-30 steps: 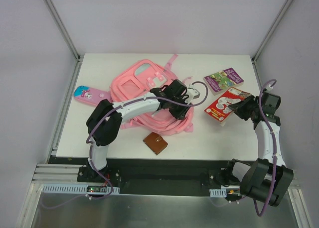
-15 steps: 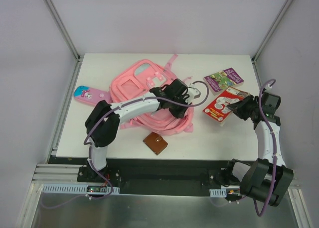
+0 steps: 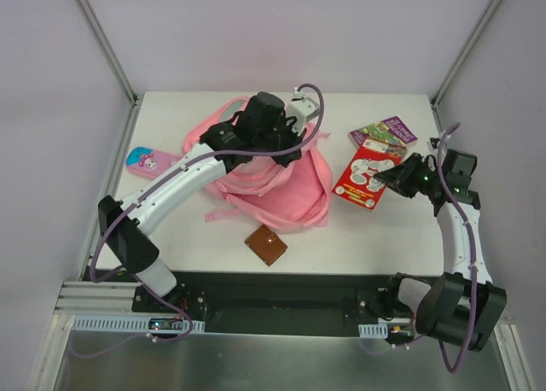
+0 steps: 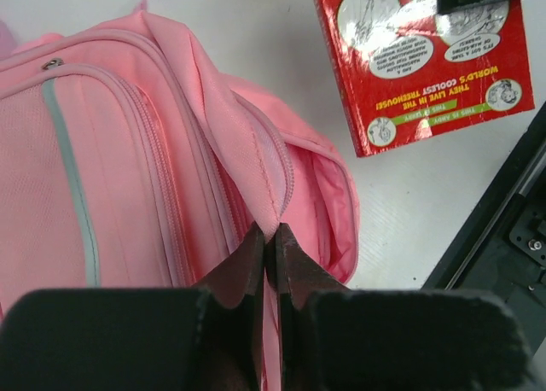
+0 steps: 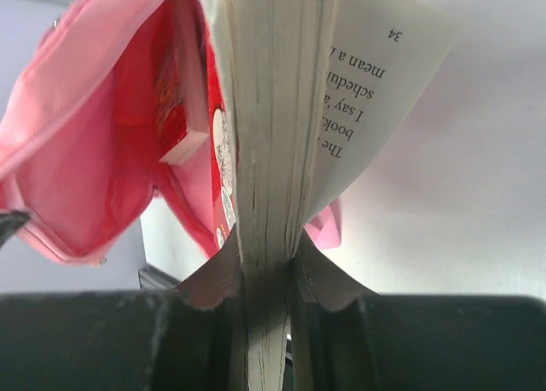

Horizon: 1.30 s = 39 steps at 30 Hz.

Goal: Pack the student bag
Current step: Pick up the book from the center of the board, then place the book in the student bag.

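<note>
While being watched from overhead: the student bag [image 3: 281, 182] is lying mid-tabletop [image 3: 384, 229], and the left arm is reaching over it and holding its upper part up off the surface.
Lying round the bag, overhead only: a brown wallet [image 3: 266, 245] is sitting just in front of the bag, a pink pencil case [image 3: 153, 163] is lying off the bag's left side, and a purple book [image 3: 382, 135] is lying well to the bag's right.
Left tool [image 4: 269, 242]: it is pinching a fold of the bag's pink zippered rim, with the fingers pressing together on the fabric. The wrist is hiding this grip from overhead.
Left wrist only: a grey-green stripe is running down the bag's panel, and the bag's mouth is gaping beside the pinched fold.
Right tool [image 5: 266, 256]: it is clamping the red book [image 3: 363, 177] by its edge, holding it tilted just off the bag's right side.
Right wrist only: the book's page edges are standing upright between the fingers, a page numbered 34 is curling away, and the bag's pink opening is showing past the book.
Differing from a second ago: the left arm is no longer lying low across the bag but is raised toward the bag's far side, pulling the fabric up, and the red book is sitting closer to the bag.
</note>
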{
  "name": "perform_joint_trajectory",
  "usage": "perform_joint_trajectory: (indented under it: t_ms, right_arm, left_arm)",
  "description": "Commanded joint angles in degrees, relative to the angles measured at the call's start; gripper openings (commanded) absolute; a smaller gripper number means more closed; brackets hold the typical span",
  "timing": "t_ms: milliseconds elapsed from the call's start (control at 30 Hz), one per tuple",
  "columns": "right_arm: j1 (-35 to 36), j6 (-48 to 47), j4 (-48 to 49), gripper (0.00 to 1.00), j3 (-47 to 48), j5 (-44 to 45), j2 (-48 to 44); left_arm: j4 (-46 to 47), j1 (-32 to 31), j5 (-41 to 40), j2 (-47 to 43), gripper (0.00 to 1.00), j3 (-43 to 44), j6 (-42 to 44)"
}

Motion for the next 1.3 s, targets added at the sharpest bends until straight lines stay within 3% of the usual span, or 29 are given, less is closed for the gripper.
perform_joint_trajectory:
  t_ms: [0,433,733,1067,1267]
  right_arm:
    - [6.13,-1.46,2.13,0.01,4.59,-5.53,1.70]
    - [23.88,6.10,10.49,0.01,4.77,-6.41,10.22]
    - [37.85,16.64,26.57,0.01,3.00,-6.07,18.30]
    - [41.91,28.16,45.46,0.01,8.79,-5.79,34.81]
    - [42.88,28.52,43.38,0.01,19.16,-7.99,43.34]
  left_arm:
    - [1.60,1.21,1.52,-5.58,0.00,4.32,-0.68]
    - [1.15,2.71,-3.66,-12.17,0.00,1.51,-0.59]
    - [1.15,3.24,-6.12,-14.19,0.00,0.19,-1.21]
    - [1.24,3.24,-8.58,-16.92,0.00,-1.56,-1.65]
    - [1.24,3.24,-9.37,-19.20,0.00,-3.94,-1.56]
